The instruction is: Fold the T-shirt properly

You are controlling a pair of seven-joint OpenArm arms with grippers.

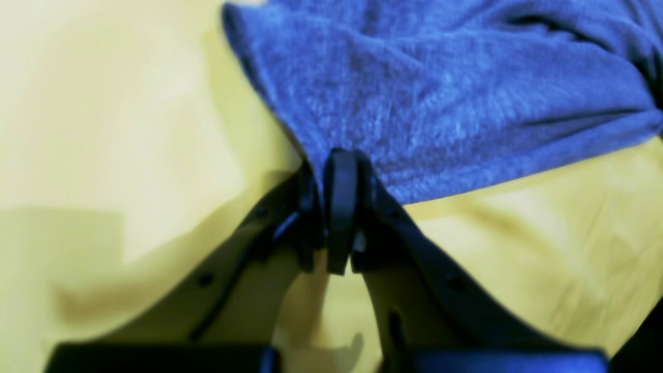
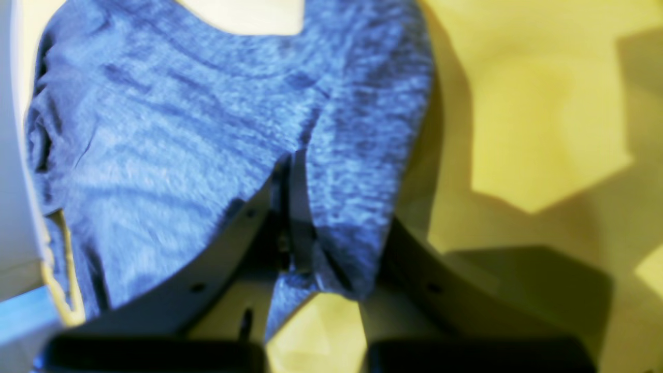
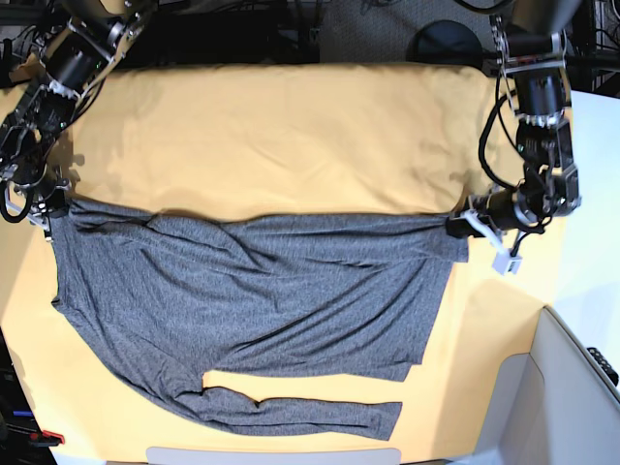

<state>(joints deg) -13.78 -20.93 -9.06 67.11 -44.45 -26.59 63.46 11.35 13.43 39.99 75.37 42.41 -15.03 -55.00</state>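
Both wrist views are soft and smeary with a blue-yellow color cast; the T-shirt reads bright blue there and grey from the base view; hard-edged shadows fall on the yellow cloth; the base view is sharp and evenly lit, dim at the top.

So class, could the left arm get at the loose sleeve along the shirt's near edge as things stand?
Probably not yet: the left gripper is shut on the T-shirt at its far corner, so it must let go first. Nothing lies over the sleeve.
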